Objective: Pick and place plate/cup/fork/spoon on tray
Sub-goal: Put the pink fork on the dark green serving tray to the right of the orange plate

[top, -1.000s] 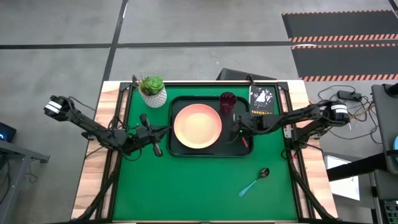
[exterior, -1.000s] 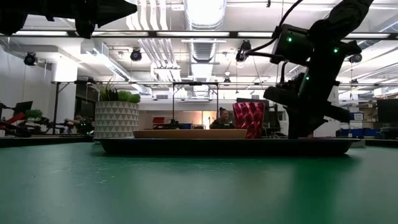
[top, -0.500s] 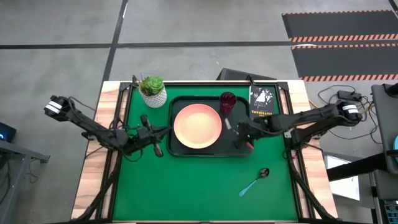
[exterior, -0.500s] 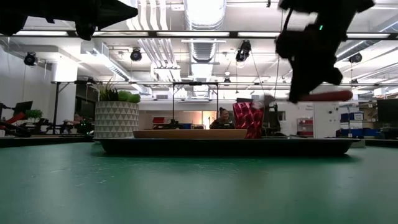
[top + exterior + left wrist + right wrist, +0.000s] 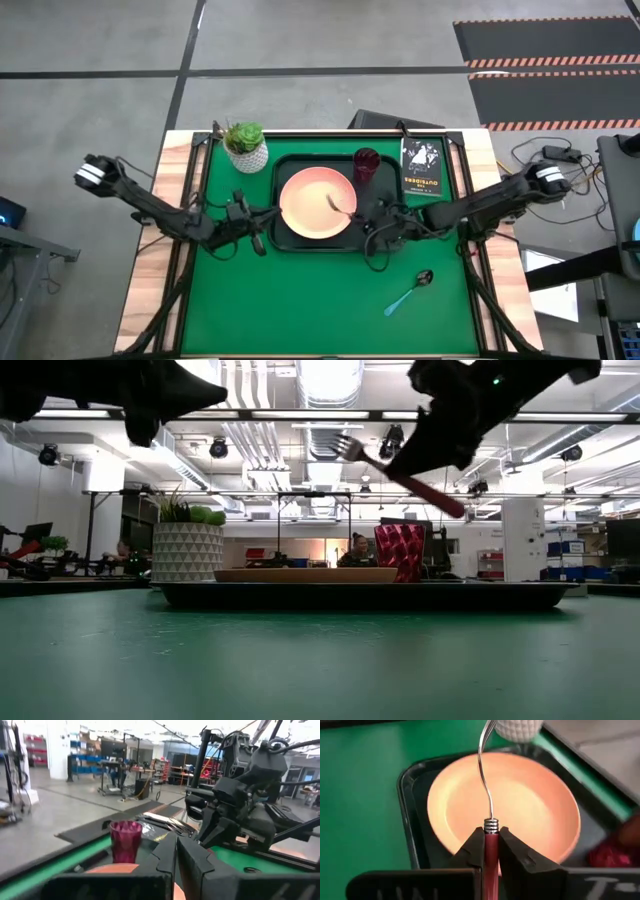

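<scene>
**Fork held in the air above the plate**

The right gripper [image 5: 372, 226] sits at centre frame in the high view, just right of the plate [image 5: 317, 204], its fingers [image 5: 512, 857] clamped on the pink-red handle of the fork [image 5: 400, 473]. In the low view the fork hangs high in the upper middle, tilted, tines up and to the left, well clear of everything below. From the right wrist camera the metal tines curve out over the plate's salmon face.

The plate lies in the tray [image 5: 290, 240], filling its left half, and the cup [image 5: 366, 163] stands in the tray's upper right corner. The spoon [image 5: 409, 292] lies alone on the green mat at lower right, well apart from the tray.

The left gripper [image 5: 250, 217] waits at the tray's left edge, fingers [image 5: 192, 862] pressed together on nothing. A white pot with a green plant [image 5: 246, 145] stands at the tray's upper left, and a small black booklet [image 5: 421, 166] lies just right of the cup, beyond the rim.
</scene>
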Controlling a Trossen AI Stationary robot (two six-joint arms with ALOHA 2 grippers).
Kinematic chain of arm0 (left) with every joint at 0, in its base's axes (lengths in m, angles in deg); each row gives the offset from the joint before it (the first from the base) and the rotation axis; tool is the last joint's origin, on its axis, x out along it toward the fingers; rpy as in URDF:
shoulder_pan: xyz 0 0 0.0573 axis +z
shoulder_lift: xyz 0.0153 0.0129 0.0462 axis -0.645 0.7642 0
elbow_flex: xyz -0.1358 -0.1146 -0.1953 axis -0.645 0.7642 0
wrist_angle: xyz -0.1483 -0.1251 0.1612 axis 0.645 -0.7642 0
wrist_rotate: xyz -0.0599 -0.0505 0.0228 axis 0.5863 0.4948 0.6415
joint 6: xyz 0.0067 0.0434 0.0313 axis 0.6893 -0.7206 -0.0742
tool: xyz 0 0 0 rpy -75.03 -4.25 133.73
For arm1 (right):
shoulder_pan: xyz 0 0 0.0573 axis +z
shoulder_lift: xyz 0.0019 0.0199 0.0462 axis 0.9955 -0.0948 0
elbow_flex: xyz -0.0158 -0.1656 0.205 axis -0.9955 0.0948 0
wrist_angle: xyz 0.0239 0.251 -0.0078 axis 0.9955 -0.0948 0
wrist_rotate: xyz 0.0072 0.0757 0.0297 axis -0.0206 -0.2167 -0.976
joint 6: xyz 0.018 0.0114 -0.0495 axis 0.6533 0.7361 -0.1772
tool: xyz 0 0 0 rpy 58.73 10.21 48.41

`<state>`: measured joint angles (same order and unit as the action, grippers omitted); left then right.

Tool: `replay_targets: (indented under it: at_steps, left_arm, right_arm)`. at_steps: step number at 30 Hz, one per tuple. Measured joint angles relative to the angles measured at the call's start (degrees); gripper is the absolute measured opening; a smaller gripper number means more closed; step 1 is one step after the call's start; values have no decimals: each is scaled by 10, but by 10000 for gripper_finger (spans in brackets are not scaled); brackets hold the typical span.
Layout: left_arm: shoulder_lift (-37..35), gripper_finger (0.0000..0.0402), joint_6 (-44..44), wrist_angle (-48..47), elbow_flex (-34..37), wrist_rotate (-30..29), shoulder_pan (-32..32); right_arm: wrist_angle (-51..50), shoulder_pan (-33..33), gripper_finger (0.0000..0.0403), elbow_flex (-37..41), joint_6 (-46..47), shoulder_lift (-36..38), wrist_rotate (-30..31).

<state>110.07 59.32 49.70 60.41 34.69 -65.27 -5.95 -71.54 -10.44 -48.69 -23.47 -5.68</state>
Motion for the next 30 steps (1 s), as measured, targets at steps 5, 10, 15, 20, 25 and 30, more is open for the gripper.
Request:
replay_targets:
  at_steps: [5,10,15,20,25,30]
  left_arm:
    - [36,0,52,3,0,0,0]
    - [65,0,99,4,0,0,0]
    - [81,0,104,5,-6,0,0]
    - [82,0,104,14,-13,0,1]
    - [81,0,104,25,-15,0,2]
    - [81,3,104,28,-15,8,6]
  right_arm:
    - [78,0,23,1,-75,-63,21]
    - [161,0,23,1,-134,-111,28]
    - [207,1,23,1,-196,-119,33]
    - [215,1,23,1,-262,-115,37]
    - [215,32,22,1,-352,-113,158]
    - [216,79,22,-14,-492,-112,269]
